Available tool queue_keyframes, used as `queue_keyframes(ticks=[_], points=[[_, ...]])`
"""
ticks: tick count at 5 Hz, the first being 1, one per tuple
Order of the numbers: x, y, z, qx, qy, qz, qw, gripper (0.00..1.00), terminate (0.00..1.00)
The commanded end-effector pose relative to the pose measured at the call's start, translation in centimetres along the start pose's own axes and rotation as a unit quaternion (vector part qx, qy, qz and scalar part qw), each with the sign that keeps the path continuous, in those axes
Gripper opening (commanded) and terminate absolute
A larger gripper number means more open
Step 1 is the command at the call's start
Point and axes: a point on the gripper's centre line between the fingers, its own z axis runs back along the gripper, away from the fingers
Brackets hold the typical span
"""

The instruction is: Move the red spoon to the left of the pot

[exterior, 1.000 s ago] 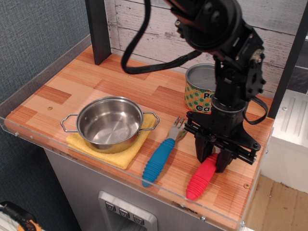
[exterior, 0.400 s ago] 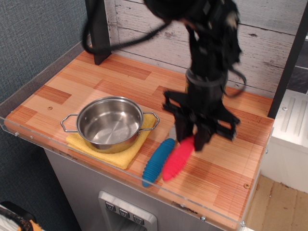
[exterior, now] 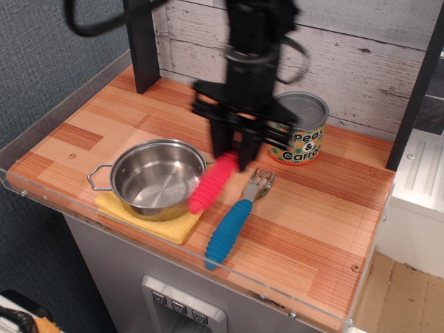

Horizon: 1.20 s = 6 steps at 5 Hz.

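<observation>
My gripper (exterior: 234,154) is shut on the red spoon (exterior: 211,184) and holds it in the air. Only the thick ribbed red handle shows, hanging down to the lower left; its metal bowl is hidden between the fingers. The handle's tip hangs over the right rim of the pot (exterior: 157,177), a shallow shiny steel pot with two wire loop handles. The pot stands on a yellow cloth (exterior: 171,223) near the front left of the wooden counter (exterior: 90,128).
A blue-handled fork (exterior: 234,220) lies right of the pot, near the front edge. A "Peas & Carrots" can (exterior: 304,128) stands at the back right. A dark post (exterior: 142,45) rises at the back left. A clear plastic lip (exterior: 55,201) edges the counter.
The gripper has lifted the red spoon off the counter at the front right and carried it left, past the fork, to the pot's right rim. The can is uncovered again.
</observation>
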Motion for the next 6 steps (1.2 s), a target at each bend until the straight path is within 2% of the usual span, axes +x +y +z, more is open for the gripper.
queue_keyframes(ticks=[1, 2, 3, 4, 6], points=[[-0.7, 6.7, 1.4, 0.013, -0.021, 0.067, 0.9975, 0.00, 0.00], [-0.3, 9.3, 1.2, 0.043, -0.023, 0.070, 0.9963, 0.00, 0.00], [0.0, 11.3, 1.1, 0.055, -0.021, 0.060, 0.9964, 0.00, 0.00], [0.1, 14.0, 0.4, 0.087, -0.020, 0.059, 0.9943, 0.00, 0.00], [0.5, 16.9, -0.8, 0.105, -0.014, 0.049, 0.9932, 0.00, 0.00]])
